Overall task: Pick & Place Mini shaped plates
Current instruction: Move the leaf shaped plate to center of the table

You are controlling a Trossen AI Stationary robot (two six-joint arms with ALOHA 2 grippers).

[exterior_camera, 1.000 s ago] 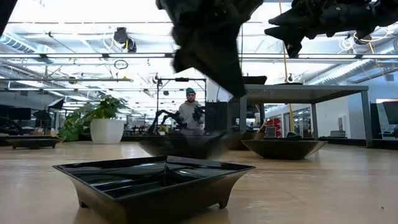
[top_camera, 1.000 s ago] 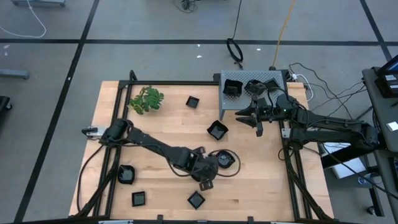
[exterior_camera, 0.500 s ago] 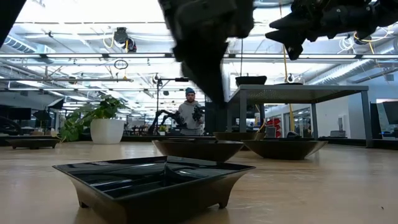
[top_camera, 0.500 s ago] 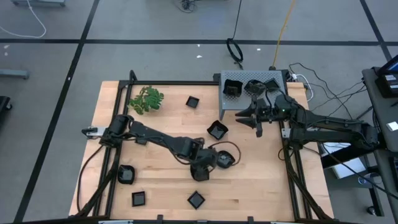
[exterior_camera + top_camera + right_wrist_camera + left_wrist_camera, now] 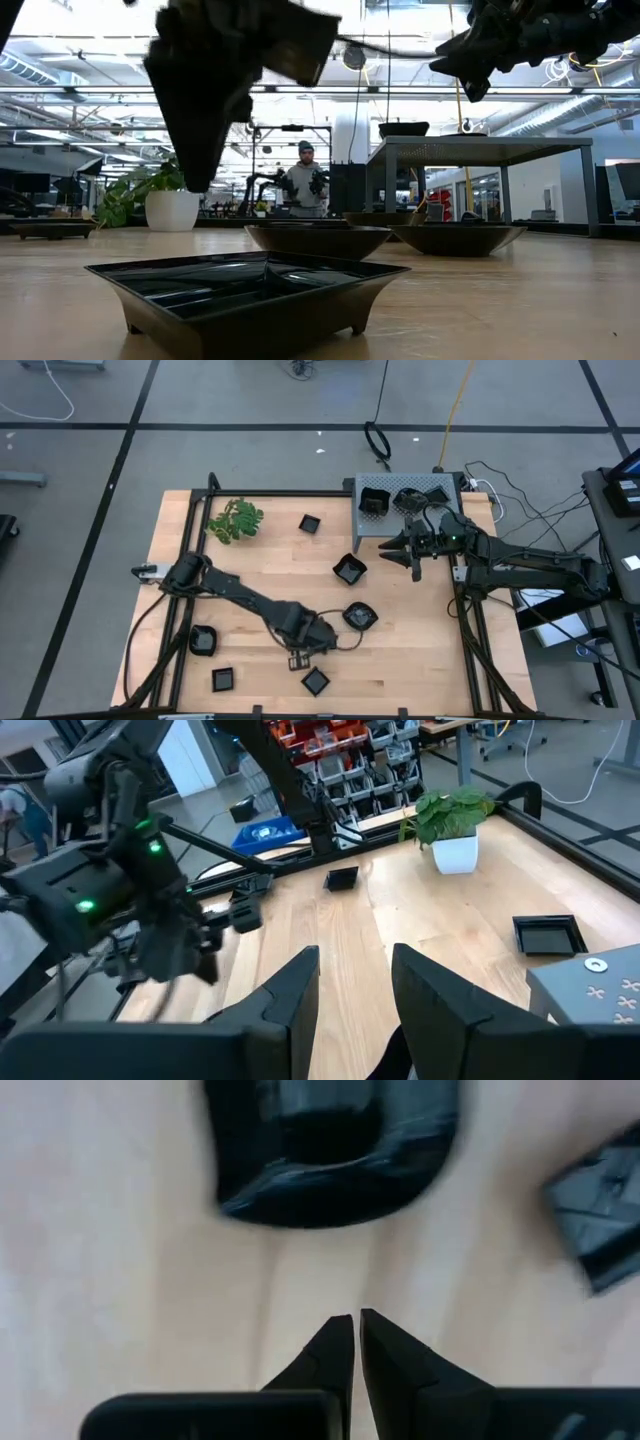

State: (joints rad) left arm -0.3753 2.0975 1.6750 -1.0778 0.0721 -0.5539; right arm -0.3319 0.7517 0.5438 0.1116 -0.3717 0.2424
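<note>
Glossy black mini plates lie flat on the wooden table: one near the far edge, one in the middle, a wavy one, two near the left corner, and a square one at the near edge. More sit on the grey stand. My left gripper hovers shut and empty just left of the near square plate; a black plate lies ahead of its tips. My right gripper hangs open beside the stand, holding nothing.
A green leafy plant stands at the far left corner. Black frame rails run along the table's left and right sides. Bare wood shows between the middle plates and the right rail. A person stands far off in the room.
My left gripper has swung away from the wavy plate in the middle, toward the table's left and near edge, and now hangs beside the near square plate. The wavy plate has shifted slightly; the other plates lie where they were.
</note>
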